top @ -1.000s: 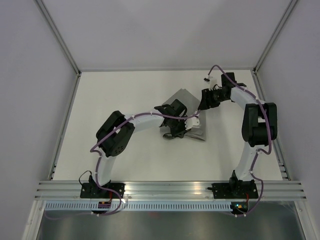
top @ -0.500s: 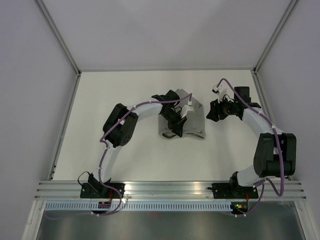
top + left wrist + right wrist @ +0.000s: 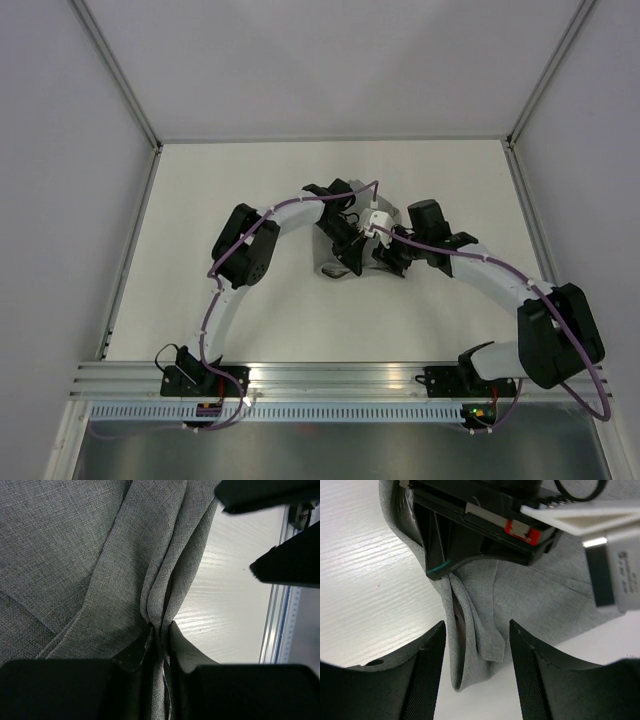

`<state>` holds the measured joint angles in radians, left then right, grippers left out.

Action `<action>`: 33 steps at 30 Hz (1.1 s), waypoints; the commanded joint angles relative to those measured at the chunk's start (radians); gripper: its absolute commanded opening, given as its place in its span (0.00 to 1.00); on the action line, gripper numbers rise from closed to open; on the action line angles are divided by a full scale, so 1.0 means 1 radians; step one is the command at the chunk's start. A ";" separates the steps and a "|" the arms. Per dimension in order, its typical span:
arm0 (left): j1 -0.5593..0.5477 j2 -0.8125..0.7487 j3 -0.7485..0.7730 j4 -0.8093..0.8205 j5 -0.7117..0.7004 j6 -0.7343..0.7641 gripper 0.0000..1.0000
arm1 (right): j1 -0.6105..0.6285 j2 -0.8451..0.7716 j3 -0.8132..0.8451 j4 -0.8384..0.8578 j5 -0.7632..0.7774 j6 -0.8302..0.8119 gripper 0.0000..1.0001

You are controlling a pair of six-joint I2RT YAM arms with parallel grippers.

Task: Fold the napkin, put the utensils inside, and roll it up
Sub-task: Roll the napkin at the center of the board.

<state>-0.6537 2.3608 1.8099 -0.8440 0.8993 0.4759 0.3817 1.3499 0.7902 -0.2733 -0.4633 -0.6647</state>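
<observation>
At left pincer point(image 3: 159, 636): clamped tight on a bunched ridge of napkin point(image 3: 75, 555). At right pincer point(image 3: 476, 652): spread open astride that ridge. Mid-grey, finely woven, creased in long folds; lying at centre of white worktop point(image 3: 225, 610).

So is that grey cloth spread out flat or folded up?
Folded and gathered, not spread. The napkin shows layered edges and pleats, pinched into a ridge by the left pincer.
</observation>
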 commanded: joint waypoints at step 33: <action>0.035 0.060 0.049 -0.076 0.038 -0.023 0.19 | 0.145 0.359 0.184 -0.104 -0.012 -0.096 0.10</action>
<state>-0.6315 2.3821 1.8336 -0.9081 0.9276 0.4759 0.5381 1.6852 0.9260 -0.3389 -0.4282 -0.7601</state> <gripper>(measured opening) 0.188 0.153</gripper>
